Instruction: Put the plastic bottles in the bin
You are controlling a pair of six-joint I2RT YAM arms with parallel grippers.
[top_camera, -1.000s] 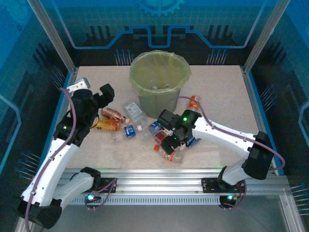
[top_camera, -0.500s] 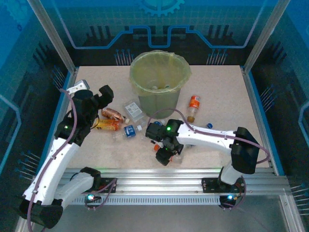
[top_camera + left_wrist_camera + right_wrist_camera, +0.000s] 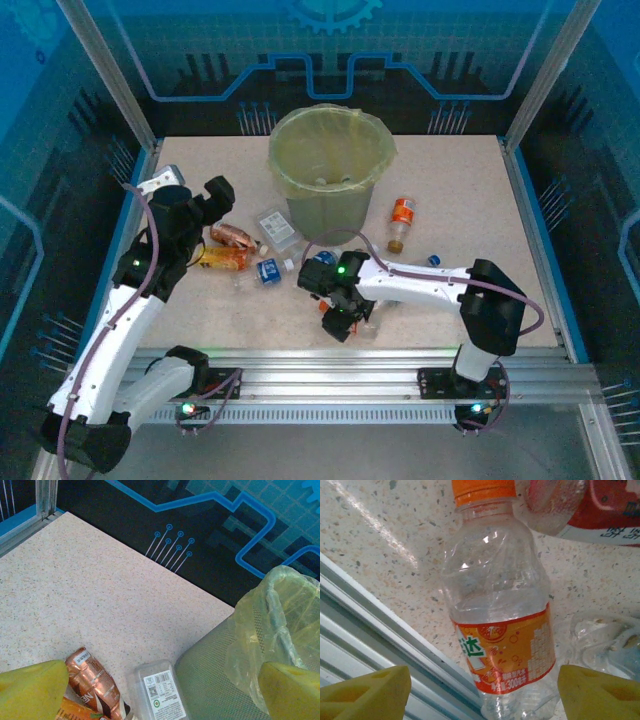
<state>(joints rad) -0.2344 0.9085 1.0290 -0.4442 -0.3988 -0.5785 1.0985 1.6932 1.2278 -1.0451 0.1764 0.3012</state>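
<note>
Top cam: olive-green round bin [image 3: 330, 170] w/ yellow-green bag liner sits at the back of the bench [image 3: 460, 190], small clear plastic bottles [image 3: 262, 272] scattered in front. Left wrist cam: left gripper [image 3: 162, 690] jaws spread wide over a copper-label bottle [image 3: 92, 680], bin alongside. Right wrist cam: right gripper [image 3: 485, 692] jaws spread either side of a clear orange-cap bottle [image 3: 500, 630], not pinching it.

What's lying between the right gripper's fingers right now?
An orange-labelled bottle with an orange cap, lying on the table. The right wrist view shows it between the open jaws of the right gripper.
</note>
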